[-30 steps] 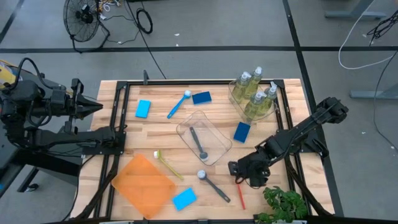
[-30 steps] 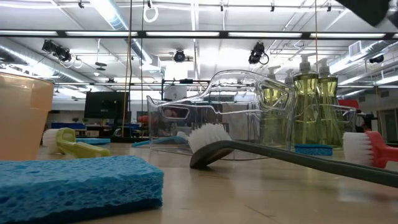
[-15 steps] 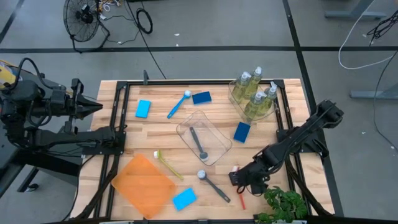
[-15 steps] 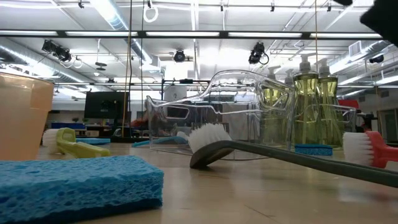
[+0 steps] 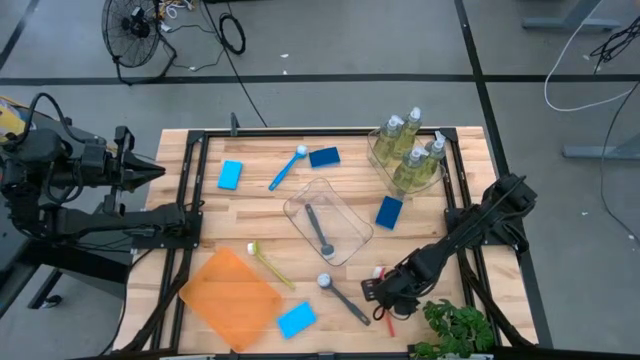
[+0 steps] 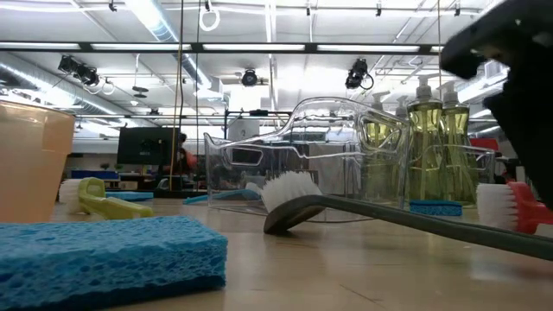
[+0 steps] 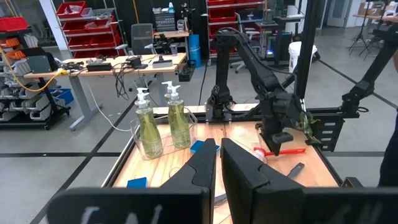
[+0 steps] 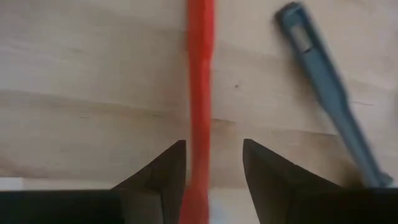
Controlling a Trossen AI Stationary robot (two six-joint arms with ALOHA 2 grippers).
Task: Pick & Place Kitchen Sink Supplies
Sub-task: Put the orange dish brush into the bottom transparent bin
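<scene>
1. Workshop floor, cables and a fan surround the wooden table (image 5: 250, 215), which carries everything the job needs.
2. An orange tray (image 5: 230, 298) lies flat at the table's near left corner. It is bare, and may be meant to receive supplies.
3. A clear tub (image 5: 327, 220) sits mid-table with a grey brush (image 5: 319, 231) already inside it. A second tub (image 5: 404, 160) at the far right corner holds the soap bottles (image 5: 410, 150) upright and grouped, so that part of the sorting looks done.
4. Blue sponges lie loose: one (image 5: 231, 174) by the far left, one (image 5: 324, 157) at the far edge, one (image 5: 389, 211) just beside the bottle tub, one (image 5: 297, 319) at the near edge.
5. Loose brushes remain: a blue one (image 5: 288, 167) near the far edge, a yellow-green one (image 5: 268, 264) beside the tray, a second grey one (image 5: 343, 297) toward the near edge.
6. The red brush (image 8: 200, 93) lies at the near right corner. The right tool (image 8: 211, 165) hangs low over it, fingers apart and straddling the thin handle, aligned to close across it, likely the next pick.
7. The left tool (image 7: 214, 163) waits off the table's left edge, fingers nearly together and holding nothing.
</scene>
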